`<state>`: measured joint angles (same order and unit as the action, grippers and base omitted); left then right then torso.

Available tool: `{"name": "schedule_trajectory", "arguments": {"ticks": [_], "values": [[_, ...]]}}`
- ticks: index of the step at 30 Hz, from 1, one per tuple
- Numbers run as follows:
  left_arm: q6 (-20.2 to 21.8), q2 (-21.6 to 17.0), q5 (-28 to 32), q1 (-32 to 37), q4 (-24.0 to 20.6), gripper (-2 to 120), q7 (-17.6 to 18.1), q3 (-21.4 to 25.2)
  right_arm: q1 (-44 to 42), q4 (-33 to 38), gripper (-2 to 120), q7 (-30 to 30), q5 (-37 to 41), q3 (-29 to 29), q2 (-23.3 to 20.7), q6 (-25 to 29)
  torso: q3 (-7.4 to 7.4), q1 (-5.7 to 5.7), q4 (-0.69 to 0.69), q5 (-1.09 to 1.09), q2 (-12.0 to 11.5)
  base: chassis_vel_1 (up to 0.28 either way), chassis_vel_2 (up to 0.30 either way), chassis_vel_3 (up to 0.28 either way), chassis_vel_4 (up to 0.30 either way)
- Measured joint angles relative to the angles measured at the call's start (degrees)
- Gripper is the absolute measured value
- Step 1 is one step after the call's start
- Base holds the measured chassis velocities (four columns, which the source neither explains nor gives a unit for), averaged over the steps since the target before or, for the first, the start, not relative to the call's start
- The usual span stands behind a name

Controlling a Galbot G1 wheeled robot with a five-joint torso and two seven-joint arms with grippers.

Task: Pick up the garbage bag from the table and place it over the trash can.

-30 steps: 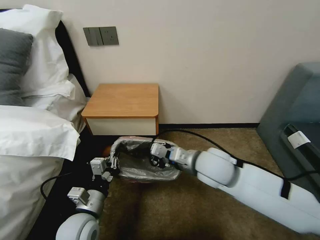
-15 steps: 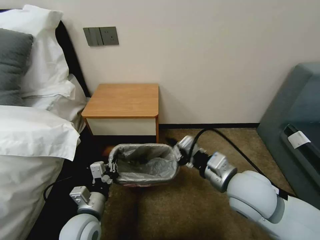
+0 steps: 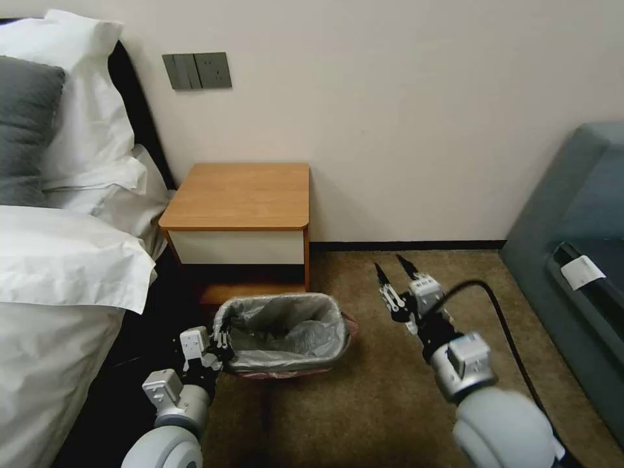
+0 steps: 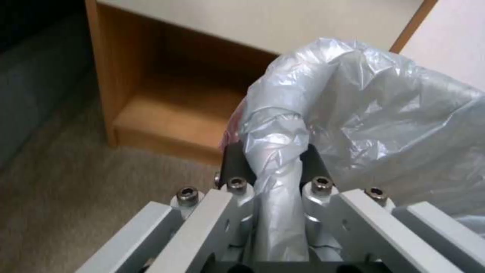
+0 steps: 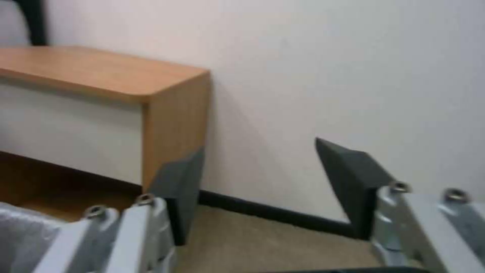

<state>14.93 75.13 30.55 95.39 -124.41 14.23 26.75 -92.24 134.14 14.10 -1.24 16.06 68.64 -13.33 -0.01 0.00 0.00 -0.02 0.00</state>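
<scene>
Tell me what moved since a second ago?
The right gripper came out of the garbage bag, let go and pulled back to the right, open above the carpet. The bag's mouth now lies spread over the trash can rim. The left gripper still pinches the bag's left edge. The table stayed put.

Soft, even indoor light fills the room, bright on the wall [image 3: 403, 117] and white bedding [image 3: 58, 260]. The nightstand [image 3: 240, 192] casts a faint shadow rightwards onto the wall, and its lower shelf sits in deep shade. The gap beside the bed is nearly black. The garbage bag [image 4: 363, 110] shows mild sheen without harsh glare. The right wrist view is slightly blurred; near gripper parts look soft.
</scene>
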Motion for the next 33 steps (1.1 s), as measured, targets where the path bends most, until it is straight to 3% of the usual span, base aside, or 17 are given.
{"name": "schedule_trajectory", "arguments": {"ticks": [3,6,10,20,33], "values": [[1.2,0.0,0.0,-0.2,0.3,7,0.9,-0.5,-3.1,-0.1,72,0.3,-3.1,0.2,2.0,2.1,0.0,0.0,-0.01,0.01,0.0,0.0,0.0,0.0,0.0],[1.7,0.0,0.8,0.0,0.8,7,2.0,-2.0,-5.5,-0.7,88,0.3,-5.9,0.6,4.3,4.5,0.0,0.0,0.0,0.01,0.0,0.0,0.0,0.0,0.0],[1.1,0.1,0.7,0.1,1.3,7,2.1,-3.7,-5.3,-0.9,98,0.3,-6.1,1.1,4.8,4.9,0.0,0.0,0.0,0.02,0.0,0.0,0.0,0.0,0.0],[0.2,1.3,-1.5,0.6,2.0,7,3.9,-8.3,-3.9,-1.3,100,0.3,-4.9,2.3,4.2,4.3,0.0,0.0,0.0,0.02,0.0,0.0,0.0,0.0,0.0],[-0.9,2.0,-3.2,1.6,1.9,7,5.8,-9.7,-1.8,-2.4,100,0.9,-3.8,2.2,3.8,3.5,0.01,0.0,0.0,0.02,0.0,0.0,0.0,0.0,0.0]]}}
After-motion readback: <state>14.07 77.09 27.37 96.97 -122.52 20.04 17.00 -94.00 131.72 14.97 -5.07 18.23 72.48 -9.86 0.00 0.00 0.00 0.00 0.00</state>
